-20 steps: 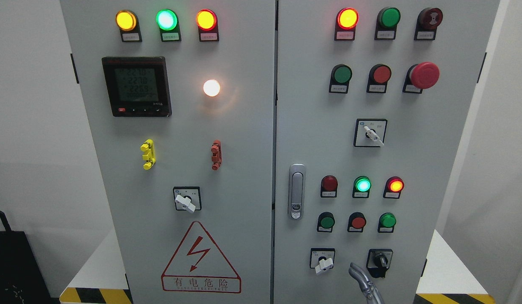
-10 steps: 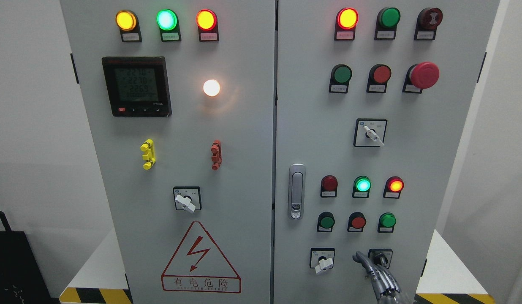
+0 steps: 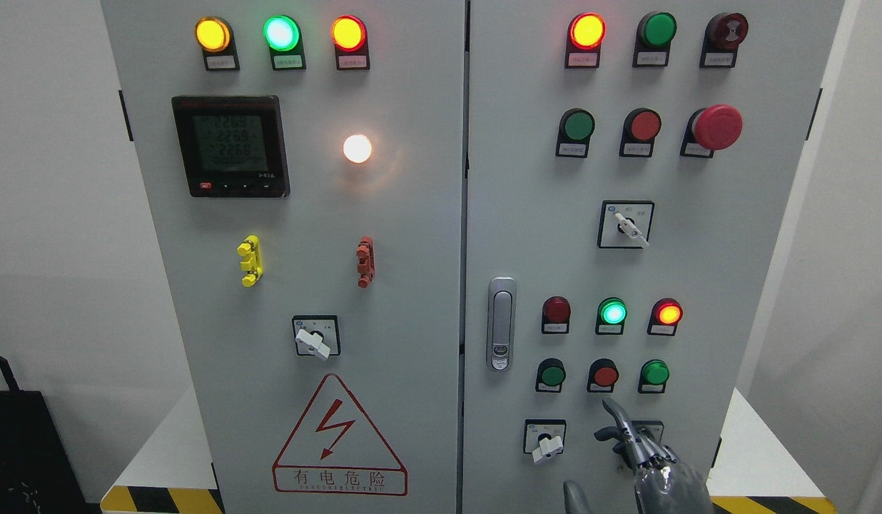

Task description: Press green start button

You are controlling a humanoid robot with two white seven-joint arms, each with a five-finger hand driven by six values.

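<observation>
The grey cabinet's right door (image 3: 526,235) carries several green buttons. In the lower row a dark green button (image 3: 553,374) sits left of a red button (image 3: 605,375), and a brighter green button (image 3: 655,372) sits to the right. Another green button (image 3: 578,126) is in the upper row. My right hand (image 3: 630,439) rises from the bottom edge in front of the lower right selector. Its index finger (image 3: 614,410) points up, just below the red button and apart from it. The other fingers are curled and hold nothing. The left arm does not show.
A white-knob selector switch (image 3: 546,439) sits left of the hand and the door handle (image 3: 502,325) stands further left. Above the buttons are three indicator lamps (image 3: 612,313). A red mushroom stop button (image 3: 716,127) is at the upper right. The left door has a meter (image 3: 230,146).
My right hand has risen from the bottom edge, and its index fingertip has climbed from beside the black selector to just under the lower button row.
</observation>
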